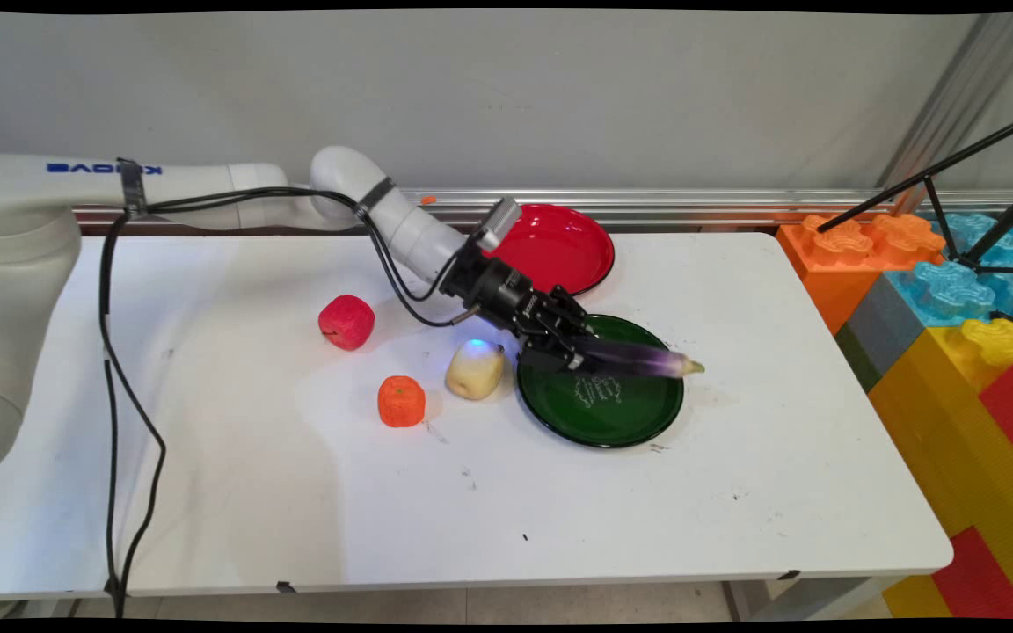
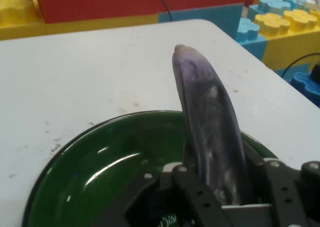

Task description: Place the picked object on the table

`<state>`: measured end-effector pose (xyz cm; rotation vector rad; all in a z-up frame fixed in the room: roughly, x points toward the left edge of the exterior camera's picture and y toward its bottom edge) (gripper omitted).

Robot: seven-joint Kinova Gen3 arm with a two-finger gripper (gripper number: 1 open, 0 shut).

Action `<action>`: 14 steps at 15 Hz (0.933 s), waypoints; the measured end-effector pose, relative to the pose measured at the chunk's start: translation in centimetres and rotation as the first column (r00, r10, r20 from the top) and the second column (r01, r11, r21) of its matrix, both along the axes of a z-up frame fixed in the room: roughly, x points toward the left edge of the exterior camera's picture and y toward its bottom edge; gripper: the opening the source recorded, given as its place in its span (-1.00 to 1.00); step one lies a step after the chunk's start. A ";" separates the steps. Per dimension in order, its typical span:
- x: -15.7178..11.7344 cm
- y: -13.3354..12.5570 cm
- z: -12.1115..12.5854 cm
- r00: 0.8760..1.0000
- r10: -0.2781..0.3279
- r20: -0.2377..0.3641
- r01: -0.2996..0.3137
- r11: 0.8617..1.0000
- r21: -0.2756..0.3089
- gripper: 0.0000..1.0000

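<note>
At frame centre I have the gripper (image 1: 570, 350) clamped on the purple eggplant (image 1: 643, 360), held level above the green plate (image 1: 601, 413), apparently clear of it.

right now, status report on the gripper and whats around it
Gripper shut on purple eggplant, held over green plate. Red plate behind. Yellow fruit, orange fruit, red fruit to its left.

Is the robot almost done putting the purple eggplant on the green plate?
Not yet. The gripper is shut on the eggplant, holding it over the green plate. The red plate has nothing visible on it, and three other play foods sit on the table.
</note>
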<state>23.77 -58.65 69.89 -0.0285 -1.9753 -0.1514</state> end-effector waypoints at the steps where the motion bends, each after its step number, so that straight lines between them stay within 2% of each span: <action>1: 0.4 0.1 0.5 1.000 0.010 -0.004 -0.010 1.000 0.001 -1.00; 7: 4.0 2.4 3.7 0.998 0.054 -0.020 -0.053 0.998 0.038 -1.00; 14: 9.5 6.6 6.1 0.998 0.053 -0.018 -0.052 0.996 0.076 -1.00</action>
